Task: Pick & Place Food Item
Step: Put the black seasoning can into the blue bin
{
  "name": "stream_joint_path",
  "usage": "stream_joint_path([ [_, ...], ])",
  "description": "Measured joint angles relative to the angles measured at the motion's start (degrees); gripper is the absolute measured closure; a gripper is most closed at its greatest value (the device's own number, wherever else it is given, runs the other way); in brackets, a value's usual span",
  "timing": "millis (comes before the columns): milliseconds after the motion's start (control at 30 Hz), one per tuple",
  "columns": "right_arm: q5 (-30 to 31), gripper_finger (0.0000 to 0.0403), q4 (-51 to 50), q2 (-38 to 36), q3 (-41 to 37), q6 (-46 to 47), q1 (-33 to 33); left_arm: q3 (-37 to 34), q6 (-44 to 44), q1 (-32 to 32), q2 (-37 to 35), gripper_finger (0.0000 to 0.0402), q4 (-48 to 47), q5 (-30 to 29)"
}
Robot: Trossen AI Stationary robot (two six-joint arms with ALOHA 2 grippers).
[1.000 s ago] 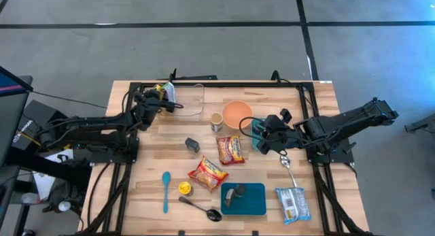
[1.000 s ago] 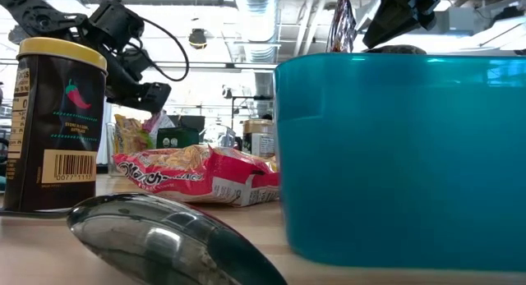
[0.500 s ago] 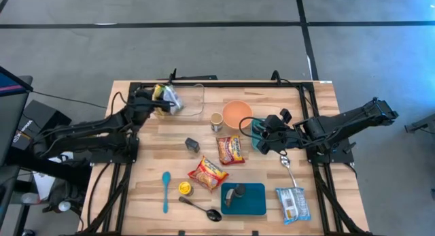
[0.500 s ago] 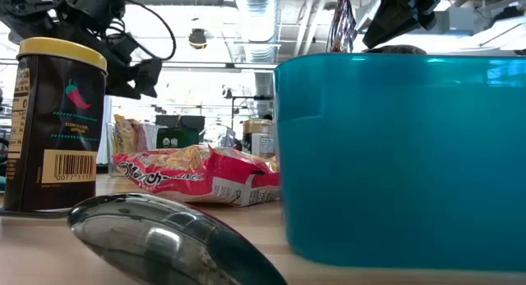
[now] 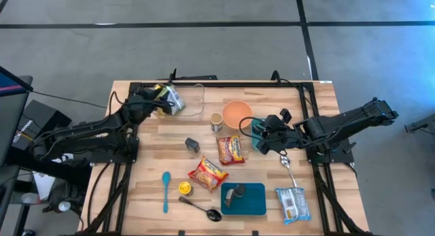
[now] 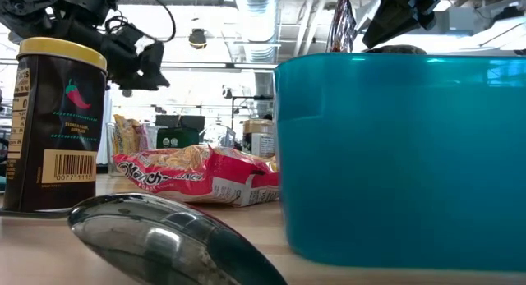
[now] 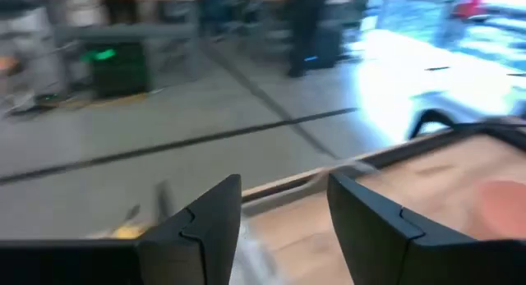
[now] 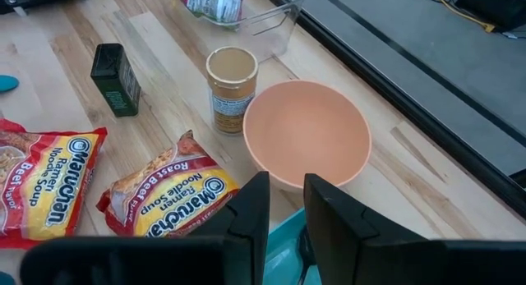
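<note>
1. Food packet is resting below my left end effector, in the clear container at the bench's far left corner.
2. I am not gripping the packet between the left fingers, judging by the high view; my left wrist view is not showing it.
3. The container is holding the packet; the packet's long axis is running roughly along the arm's reach.
4. My right end effector is waiting beside the orange bowl, fingers narrowly parted, holding nothing.
5. The left arm is nearer by far.
</note>
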Motion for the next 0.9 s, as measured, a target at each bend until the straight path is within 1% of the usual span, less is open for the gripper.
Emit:
stream_joint_path([
  [100,0.0,0.0331,0.0,0.0,0.0,0.0,0.0,0.0,2.2,0.6,0.5,0.0235,3.3,6.7],
  [167,0.0,0.0331,0.0,0.0,0.0,0.0,0.0,0.0,2.8,0.8,1.2,0.0242,4.5,9.8],
  [333,0.0,0.0331,0.0,0.0,0.0,0.0,0.0,0.0,2.7,0.8,4.2,0.0266,5.2,14.2],
  [433,0.0,0.0331,0.0,0.0,0.0,0.0,0.0,0.0,2.5,0.8,6.2,0.0287,5.2,18.1],
  [500,0.0,0.0331,0.0,0.0,0.0,0.0,0.0,0.0,0.8,0.6,7.1,0.0303,5.2,20.7],
  [633,0.1,0.0331,0.0,0.0,0.0,0.0,0.0,0.0,-0.9,-1.0,7.7,0.034,5.0,21.5],
  [800,0.1,0.0331,0.0,0.0,0.0,0.0,0.0,0.0,-1.1,-5.0,7.7,0.039,5.1,21.5],
  [900,0.1,0.0331,0.0,0.0,0.0,0.0,0.0,0.0,-2.3,-7.8,7.7,0.0398,5.1,21.5],
])
